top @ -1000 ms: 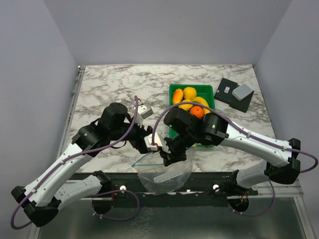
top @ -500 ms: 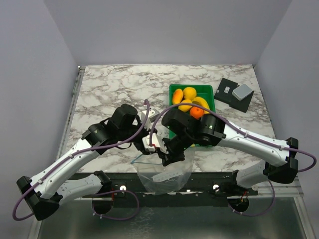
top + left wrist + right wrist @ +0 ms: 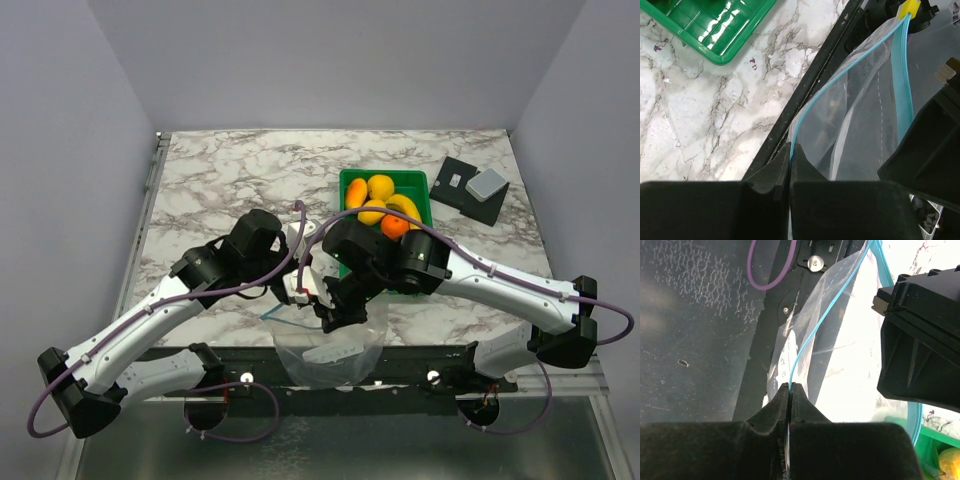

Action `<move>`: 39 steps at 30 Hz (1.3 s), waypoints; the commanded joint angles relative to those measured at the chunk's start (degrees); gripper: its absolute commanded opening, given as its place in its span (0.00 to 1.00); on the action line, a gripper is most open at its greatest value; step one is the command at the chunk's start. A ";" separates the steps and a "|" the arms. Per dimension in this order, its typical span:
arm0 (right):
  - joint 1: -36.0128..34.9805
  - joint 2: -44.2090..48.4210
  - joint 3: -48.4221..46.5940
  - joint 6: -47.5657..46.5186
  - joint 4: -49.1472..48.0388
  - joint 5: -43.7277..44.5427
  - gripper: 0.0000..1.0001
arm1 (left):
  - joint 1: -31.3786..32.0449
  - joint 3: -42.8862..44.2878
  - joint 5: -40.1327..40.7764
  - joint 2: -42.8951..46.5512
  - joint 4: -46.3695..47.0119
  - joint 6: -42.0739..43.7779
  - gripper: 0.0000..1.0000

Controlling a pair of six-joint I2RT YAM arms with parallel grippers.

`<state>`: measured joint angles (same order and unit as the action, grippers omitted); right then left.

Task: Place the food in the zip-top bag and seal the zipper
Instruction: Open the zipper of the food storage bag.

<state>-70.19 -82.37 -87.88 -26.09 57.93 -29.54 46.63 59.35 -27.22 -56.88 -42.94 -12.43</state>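
The zip-top bag (image 3: 330,348) hangs clear and floppy over the table's front edge. Both grippers pinch its mouth. My left gripper (image 3: 300,296) is shut on the light blue zipper (image 3: 850,70), which runs out from between its tips (image 3: 790,149). My right gripper (image 3: 334,318) is shut on the opposite lip of the zipper (image 3: 811,335), at its tips (image 3: 790,386). A yellow slider (image 3: 910,7) sits at the far end of the strip. The food (image 3: 380,203), orange-yellow fruits and one red, lies in the green tray (image 3: 348,180) behind the grippers. No fruit shows inside the bag (image 3: 865,120).
A dark square plate (image 3: 462,195) with a grey block (image 3: 487,183) on it lies at the back right. The black front rail (image 3: 230,354) runs under the bag. The tray's corner (image 3: 715,30) lies close to the left gripper.
My left gripper has moved down a little at the bag's mouth and shut on the zipper. The right gripper has kept its grip and barely moved.
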 commanded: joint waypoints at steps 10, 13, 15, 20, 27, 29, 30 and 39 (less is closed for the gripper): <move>-0.65 4.26 1.10 4.65 -1.79 7.46 0.01 | 0.33 5.51 7.05 -0.50 0.98 -0.27 0.00; -0.65 6.18 1.49 4.79 -2.68 8.82 0.01 | 0.39 8.25 9.52 -0.26 0.00 -0.08 0.00; -0.65 7.39 2.04 4.88 -4.26 11.32 0.01 | 0.35 10.50 13.17 -0.45 -1.39 0.43 0.00; -0.65 8.38 2.79 3.39 -8.35 14.25 0.01 | 0.34 15.27 24.91 -1.64 -5.23 1.43 0.00; -0.65 9.43 10.06 -0.93 -19.00 20.41 0.01 | 0.36 16.92 39.41 -1.61 -6.94 1.02 0.00; -0.65 9.67 12.70 -1.86 -22.67 21.40 0.01 | 0.39 16.49 42.85 -1.61 -7.06 0.62 0.00; -0.65 9.76 13.75 -2.01 -24.28 21.90 0.01 | 0.35 16.19 44.33 -1.56 -7.21 0.38 0.00; 0.09 10.12 24.32 1.28 -40.63 28.34 0.01 | 0.37 13.75 51.71 -0.40 -7.93 -1.91 0.00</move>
<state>-70.32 -73.54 -67.61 -26.94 28.12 -6.09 46.65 74.91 18.09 -58.39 -49.58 -12.56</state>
